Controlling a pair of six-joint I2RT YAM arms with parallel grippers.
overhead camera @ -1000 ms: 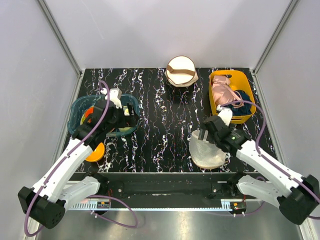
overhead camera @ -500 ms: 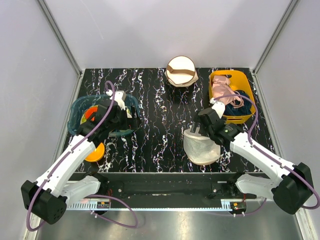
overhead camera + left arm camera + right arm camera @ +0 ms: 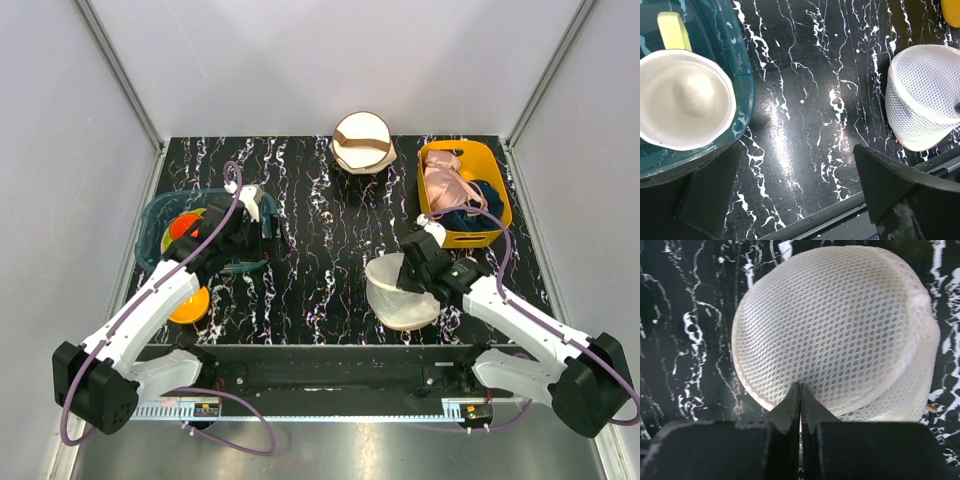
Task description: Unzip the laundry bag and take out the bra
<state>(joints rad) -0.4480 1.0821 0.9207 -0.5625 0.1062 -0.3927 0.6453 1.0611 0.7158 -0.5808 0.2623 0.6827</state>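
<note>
From above, the laundry bag [image 3: 400, 292] sits on the bench [image 3: 320, 235] near its front edge, right of middle. The right pincer [image 3: 407, 274] meets the bag's rim. The left pincer [image 3: 255, 234] hangs at the right edge of a teal tub [image 3: 150, 222].

In the left wrist view, its fingers [image 3: 710, 195] stand wide apart above bare bench, and a white cup [image 3: 685, 100] sits in the tub.

In the right wrist view, the fingers [image 3: 790, 412] are pressed together at the bag's rim. Whether they nip anything I cannot tell.
</note>
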